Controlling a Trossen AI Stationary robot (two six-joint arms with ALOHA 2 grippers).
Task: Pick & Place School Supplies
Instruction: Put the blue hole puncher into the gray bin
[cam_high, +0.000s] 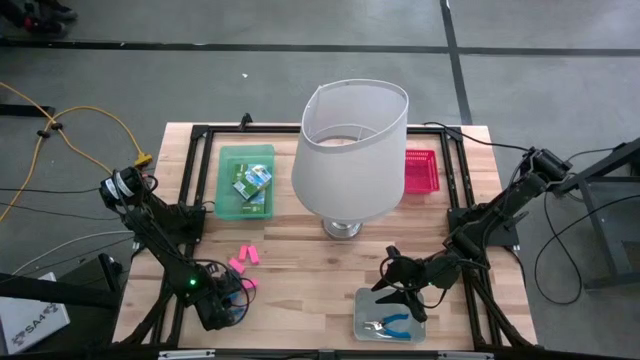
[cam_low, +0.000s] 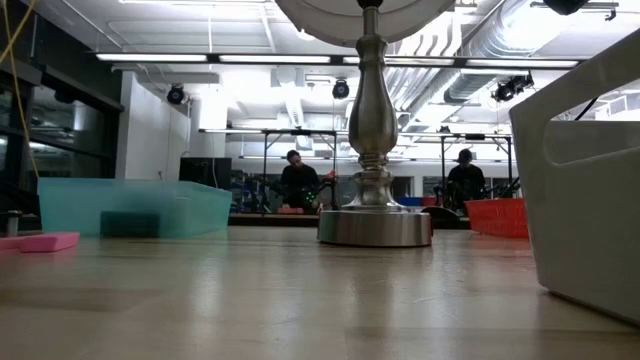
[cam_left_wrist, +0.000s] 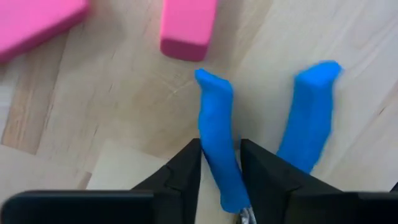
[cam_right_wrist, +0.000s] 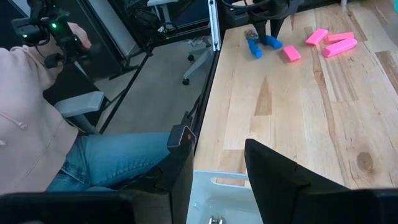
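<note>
At the table's (cam_high: 330, 275) near left corner, the left gripper (cam_left_wrist: 219, 163) is lowered onto a pair of blue-handled pliers (cam_left_wrist: 219, 134), and one blue handle is clamped between its two dark fingers (cam_left_wrist: 183, 171); the other handle (cam_left_wrist: 311, 112) lies free just beside them on the wood. In the left wrist view two pink erasers (cam_left_wrist: 186, 25) are seen close by, the nearer one just beyond the held handle's tip, not touching it. From above, pink erasers (cam_high: 246, 259) are scattered on the wood just beside this gripper, and in the right wrist view they (cam_right_wrist: 323, 41) are seen lying past the pliers (cam_right_wrist: 260, 43).

At the near right, the right gripper (cam_high: 398, 283) is held over the far edge of a clear grey tray (cam_high: 365, 300) with its fingers (cam_right_wrist: 273, 171) spread apart and nothing between them. A second pair of pliers (cam_high: 393, 323) lies inside that tray.

At the far left a green tray (cam_high: 228, 180) is set, with small printed boxes (cam_high: 252, 182) inside it. A red tray (cam_high: 421, 170) stands at the far right, and a white lamp (cam_high: 350, 150) is placed in the middle between the two. A seated person's jeans (cam_right_wrist: 106, 162) are seen beside the table in the right wrist view.
</note>
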